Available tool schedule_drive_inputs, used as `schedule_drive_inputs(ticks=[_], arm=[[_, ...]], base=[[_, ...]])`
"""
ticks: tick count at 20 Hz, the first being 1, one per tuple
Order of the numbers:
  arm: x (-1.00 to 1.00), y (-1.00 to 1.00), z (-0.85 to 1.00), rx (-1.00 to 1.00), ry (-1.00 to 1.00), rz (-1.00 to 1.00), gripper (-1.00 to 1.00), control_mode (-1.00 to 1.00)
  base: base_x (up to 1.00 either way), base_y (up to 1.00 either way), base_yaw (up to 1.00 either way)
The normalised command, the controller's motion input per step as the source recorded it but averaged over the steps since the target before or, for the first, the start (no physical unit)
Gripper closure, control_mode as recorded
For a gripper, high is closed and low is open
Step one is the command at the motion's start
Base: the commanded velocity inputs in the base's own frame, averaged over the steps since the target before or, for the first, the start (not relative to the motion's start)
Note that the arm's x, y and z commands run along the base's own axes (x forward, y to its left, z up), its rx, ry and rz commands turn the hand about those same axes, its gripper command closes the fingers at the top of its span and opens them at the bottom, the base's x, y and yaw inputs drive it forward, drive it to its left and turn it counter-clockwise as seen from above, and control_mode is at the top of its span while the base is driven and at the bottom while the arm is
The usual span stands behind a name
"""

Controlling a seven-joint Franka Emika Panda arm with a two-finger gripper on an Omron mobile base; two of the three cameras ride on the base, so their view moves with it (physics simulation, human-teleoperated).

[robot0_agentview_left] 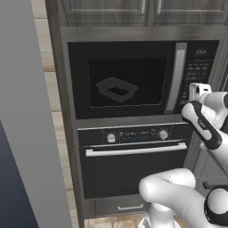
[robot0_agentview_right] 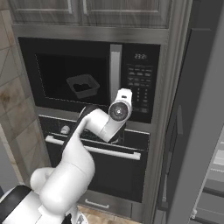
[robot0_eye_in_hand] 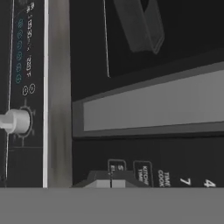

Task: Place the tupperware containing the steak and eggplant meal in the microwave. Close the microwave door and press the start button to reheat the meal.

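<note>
The robot's gripper, fingers pressed together and holding nothing, sits against the keypad strip at the right of the black built-in microwave. Left of the hand, behind the shut microwave door with its tall grey handle, the pale rectangular tupperware rests inside, dark food within.
</note>
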Motion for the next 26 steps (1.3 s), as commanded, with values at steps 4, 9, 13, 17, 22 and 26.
schedule_drive_inputs(ticks=[4, 9, 13, 17, 22, 26], arm=[[0.18, -0.07, -0.06, 0.00, 0.00, 0.00, 1.00, -1.00], [0.17, -0.04, -0.13, 0.00, -0.01, 0.00, 1.00, -1.00], [0.16, -0.05, -0.18, 0.00, -0.02, 0.00, 1.00, -1.00], [0.20, -0.07, -0.16, 0.00, -0.01, 0.00, 1.00, -1.00], [0.25, -0.05, -0.09, 0.00, 0.00, 0.00, 1.00, -1.00], [0.27, -0.06, -0.04, 0.01, 0.00, 0.00, 1.00, -1.00]], base=[[0.00, 0.00, 0.00], [0.00, 0.00, 0.00], [0.00, 0.00, 0.00], [0.00, 0.00, 0.00], [0.00, 0.00, 0.00], [0.00, 0.00, 0.00]])
